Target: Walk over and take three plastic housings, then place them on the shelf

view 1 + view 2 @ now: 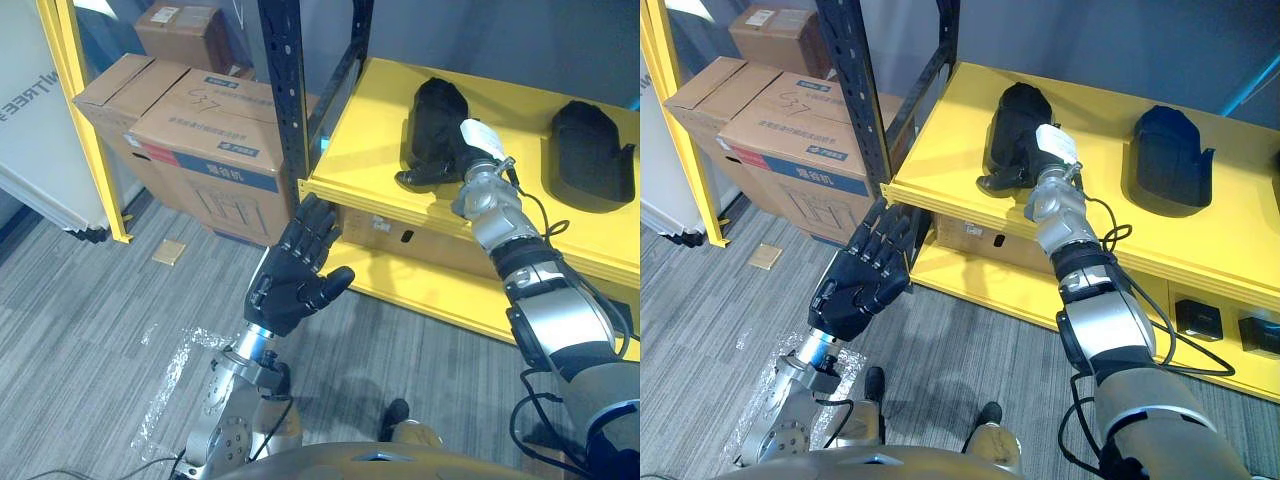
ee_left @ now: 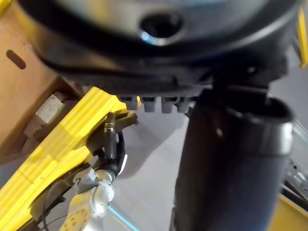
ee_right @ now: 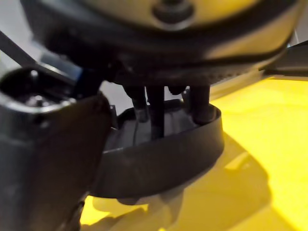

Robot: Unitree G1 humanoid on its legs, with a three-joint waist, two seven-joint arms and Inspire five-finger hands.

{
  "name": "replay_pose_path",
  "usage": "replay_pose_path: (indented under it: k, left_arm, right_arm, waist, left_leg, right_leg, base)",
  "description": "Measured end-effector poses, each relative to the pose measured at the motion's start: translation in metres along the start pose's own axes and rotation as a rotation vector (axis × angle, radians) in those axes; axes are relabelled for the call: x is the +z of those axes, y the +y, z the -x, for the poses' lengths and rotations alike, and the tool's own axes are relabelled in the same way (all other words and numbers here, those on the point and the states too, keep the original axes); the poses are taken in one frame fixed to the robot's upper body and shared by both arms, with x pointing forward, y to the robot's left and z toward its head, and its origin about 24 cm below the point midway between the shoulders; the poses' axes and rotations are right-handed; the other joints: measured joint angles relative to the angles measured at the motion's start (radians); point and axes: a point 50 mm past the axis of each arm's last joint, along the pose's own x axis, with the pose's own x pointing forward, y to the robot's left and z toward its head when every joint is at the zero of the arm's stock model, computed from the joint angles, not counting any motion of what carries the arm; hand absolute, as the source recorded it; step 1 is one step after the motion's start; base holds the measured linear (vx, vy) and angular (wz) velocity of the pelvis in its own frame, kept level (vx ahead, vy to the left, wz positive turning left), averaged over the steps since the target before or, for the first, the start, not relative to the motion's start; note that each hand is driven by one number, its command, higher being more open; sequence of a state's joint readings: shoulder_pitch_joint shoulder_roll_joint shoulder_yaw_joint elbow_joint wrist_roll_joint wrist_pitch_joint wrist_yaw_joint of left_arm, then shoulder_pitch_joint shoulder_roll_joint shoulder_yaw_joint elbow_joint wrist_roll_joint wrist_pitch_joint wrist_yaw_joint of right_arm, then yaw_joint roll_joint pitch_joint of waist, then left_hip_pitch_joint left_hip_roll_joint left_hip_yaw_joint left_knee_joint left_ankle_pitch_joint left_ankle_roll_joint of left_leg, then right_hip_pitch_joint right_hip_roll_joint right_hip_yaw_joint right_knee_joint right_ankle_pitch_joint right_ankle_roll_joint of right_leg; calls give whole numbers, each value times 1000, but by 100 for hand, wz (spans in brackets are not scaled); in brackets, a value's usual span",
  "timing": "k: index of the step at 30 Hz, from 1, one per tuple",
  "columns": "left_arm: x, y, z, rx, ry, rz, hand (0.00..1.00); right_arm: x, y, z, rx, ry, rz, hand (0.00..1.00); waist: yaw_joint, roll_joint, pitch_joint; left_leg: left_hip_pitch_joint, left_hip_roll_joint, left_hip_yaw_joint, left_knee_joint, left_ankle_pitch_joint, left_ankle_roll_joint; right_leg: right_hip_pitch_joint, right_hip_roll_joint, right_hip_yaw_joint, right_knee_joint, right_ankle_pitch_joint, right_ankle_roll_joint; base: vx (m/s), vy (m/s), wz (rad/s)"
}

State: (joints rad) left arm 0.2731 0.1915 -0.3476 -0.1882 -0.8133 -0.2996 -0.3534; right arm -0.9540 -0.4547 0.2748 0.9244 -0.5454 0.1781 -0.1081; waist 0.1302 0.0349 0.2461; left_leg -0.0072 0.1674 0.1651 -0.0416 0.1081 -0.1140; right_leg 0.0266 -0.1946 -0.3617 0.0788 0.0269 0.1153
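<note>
A black plastic housing (image 1: 436, 102) rests on the yellow shelf (image 1: 365, 135). My right hand (image 1: 452, 152) is on it. In the right wrist view my fingers (image 3: 155, 110) reach down inside the housing's rim (image 3: 168, 159), and the thumb (image 3: 48, 159) sits outside against its wall. A second black housing (image 1: 590, 150) lies on the same shelf to the right, untouched. My left hand (image 1: 300, 265) hangs open and holds nothing, above the grey carpet just in front of the shelf's left corner.
A black steel upright (image 1: 290, 100) stands at the shelf's left end. Stacked cardboard boxes (image 1: 215, 140) and a yellow post (image 1: 85, 120) are beyond it on the left. A lower yellow shelf holds small black parts (image 1: 1200, 318).
</note>
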Motion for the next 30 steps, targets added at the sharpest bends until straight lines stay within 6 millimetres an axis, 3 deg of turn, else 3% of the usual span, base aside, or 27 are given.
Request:
replay_pose_path:
  k: [7, 14, 19, 23, 30]
  left_arm:
    - [-2, -3, -1, -28, 4, 8, 100]
    - [-1, -3, 0, -36, 5, 4, 100]
    - [1, -1, 0, -30, -9, -3, 100]
    - [2, -1, -2, -35, -18, -3, 100]
    - [0, -4, -4, -38, -25, 14, 100]
  right_arm:
    - [3, 8, 5, 20, -43, 32, 100]
    - [14, 23, 15, 77, -113, 16, 100]
    - [41, 13, 37, 89, -294, -10, 100]
    - [68, -10, 61, 35, -471, -59, 100]
    - [91, -36, 79, -79, -631, -140, 100]
  waist:
    - [-3, 3, -11]
    - [-23, -16, -49]
    - [-54, -20, -56]
    - [-79, -24, -67]
    - [-83, -40, -116]
  left_leg:
    - [29, 2, 18, -16, 0, 0]
    - [34, 5, 33, -34, 0, -1]
    - [52, 5, 52, -40, -1, -2]
    - [53, 5, 65, -41, -3, -5]
    - [67, 7, 86, -41, -10, -7]
  right_leg:
    - [26, 8, 13, -33, 12, 2]
    - [32, 20, 25, -73, 33, 3]
    - [37, 22, 40, -80, 37, 2]
    - [28, 22, 52, -80, 37, 2]
    - [27, 23, 70, -82, 38, 2]
  base:
    - [12, -5, -6]
    - [23, -5, -6]
    - [24, -5, -11]
    - [0, 0, -8]
    - [1, 0, -9]
